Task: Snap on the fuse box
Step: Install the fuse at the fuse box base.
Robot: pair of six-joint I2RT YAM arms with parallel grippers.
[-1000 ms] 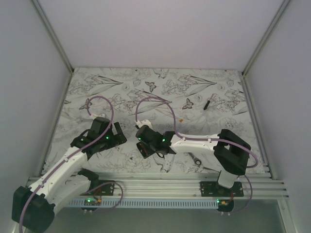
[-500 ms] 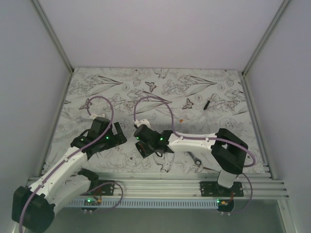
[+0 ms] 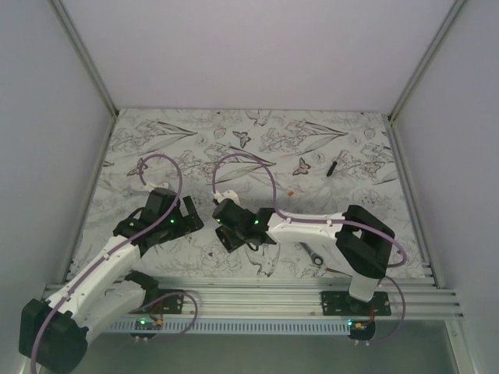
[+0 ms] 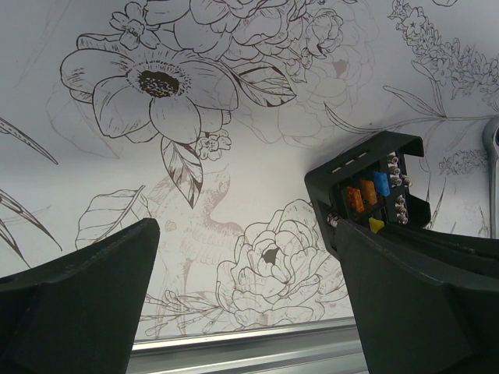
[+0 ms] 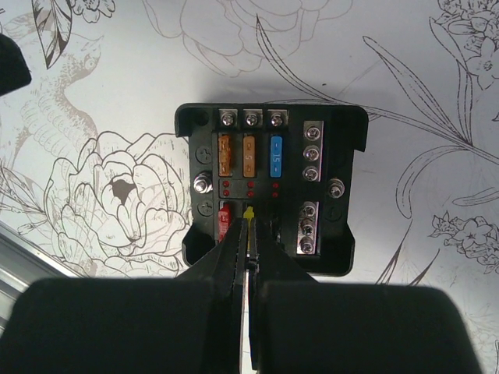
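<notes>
Floral mat (image 3: 257, 148), wrist views reveal fuse box (image 5: 271, 187)

Likely a lab rig, white enclosure walls (image 3: 47, 117), aluminium rail (image 3: 257, 294)

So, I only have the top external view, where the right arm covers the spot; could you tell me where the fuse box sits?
Observer: The fuse box lies flat directly beneath the right tool, fuses showing.
Operator: Is that tool open?
Observer: No, shut, its tips at the yellow fuse in the row nearest it.
Operator: And the other arm, please?
Observer: The left tool is wide open with nothing between its jaws; the box sits just past one of them.
</notes>
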